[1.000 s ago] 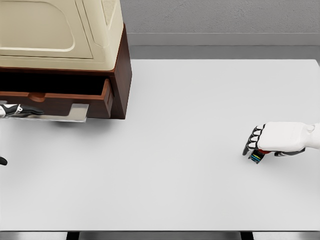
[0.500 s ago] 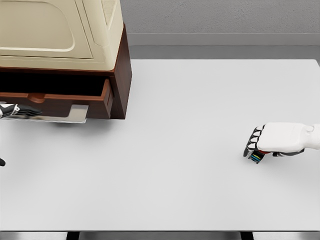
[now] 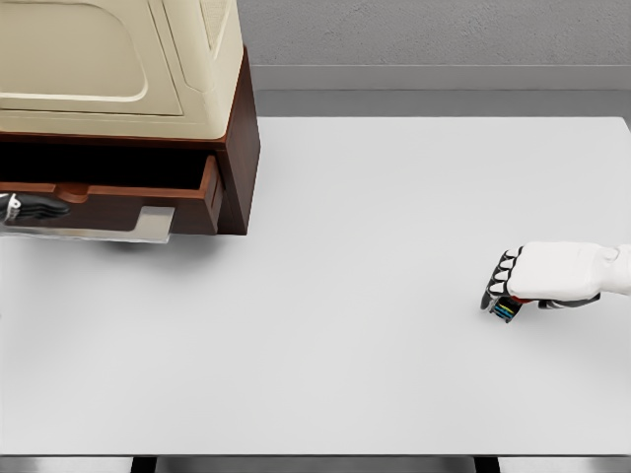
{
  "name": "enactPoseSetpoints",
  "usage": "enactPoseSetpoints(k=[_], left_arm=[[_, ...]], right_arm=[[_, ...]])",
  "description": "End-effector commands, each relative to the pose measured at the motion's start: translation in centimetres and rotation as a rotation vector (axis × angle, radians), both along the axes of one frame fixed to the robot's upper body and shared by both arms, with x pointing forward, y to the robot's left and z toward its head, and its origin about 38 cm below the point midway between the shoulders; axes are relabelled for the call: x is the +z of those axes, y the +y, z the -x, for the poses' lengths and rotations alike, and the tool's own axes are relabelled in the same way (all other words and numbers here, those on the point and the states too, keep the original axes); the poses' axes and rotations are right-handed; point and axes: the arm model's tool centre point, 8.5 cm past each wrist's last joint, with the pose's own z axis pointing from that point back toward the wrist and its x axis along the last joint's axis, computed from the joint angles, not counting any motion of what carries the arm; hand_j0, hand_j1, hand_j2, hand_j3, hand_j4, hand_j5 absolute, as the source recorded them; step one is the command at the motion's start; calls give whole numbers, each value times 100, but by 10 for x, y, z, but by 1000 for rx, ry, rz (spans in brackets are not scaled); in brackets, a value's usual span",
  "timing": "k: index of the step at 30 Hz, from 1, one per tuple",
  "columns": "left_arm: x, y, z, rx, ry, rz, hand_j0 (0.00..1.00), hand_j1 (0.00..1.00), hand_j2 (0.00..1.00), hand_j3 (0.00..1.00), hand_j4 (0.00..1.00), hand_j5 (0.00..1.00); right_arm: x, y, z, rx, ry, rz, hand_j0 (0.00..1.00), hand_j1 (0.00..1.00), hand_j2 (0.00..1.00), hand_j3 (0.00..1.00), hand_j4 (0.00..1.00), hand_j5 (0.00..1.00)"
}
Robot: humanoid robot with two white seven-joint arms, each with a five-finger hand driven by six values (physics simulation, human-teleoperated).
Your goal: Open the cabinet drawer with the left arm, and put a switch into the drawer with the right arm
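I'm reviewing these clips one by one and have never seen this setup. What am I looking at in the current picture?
This is a simulator's render from a camera on a humanoid robot's head, looking down at a white table. At the upper left stands a cabinet with its drawer pulled open. The left robot hand shows at the left edge by the drawer's front; its grip is unclear. The right robot hand, white with dark fingers, is closed over a small switch with coloured stripes, on the table's right side.
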Motion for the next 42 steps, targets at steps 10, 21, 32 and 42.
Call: enactPoseSetpoints(k=[10,21,32,42], left_arm=[[-16,31,40,68,40,41,100,100,100,100,100,100],[-75,7,46,-61,187,-32,100,100,100,100,100,100],[-91,-21,33,-184,195,-72,100,100,100,100,100,100],[-96,-43,18,-250,187,-55,100,100,100,100,100,100]], right_arm=[[0,1,0,0,-1,-3,57,57,57,57,57,57],[0,1,0,0,-1,-3,39,39,39,39,39,39],[4,4,-4,0,-17,-16,28,28,28,28,28,28],[40,23,-26,28,-126,-76,29,29,29,29,29,29]])
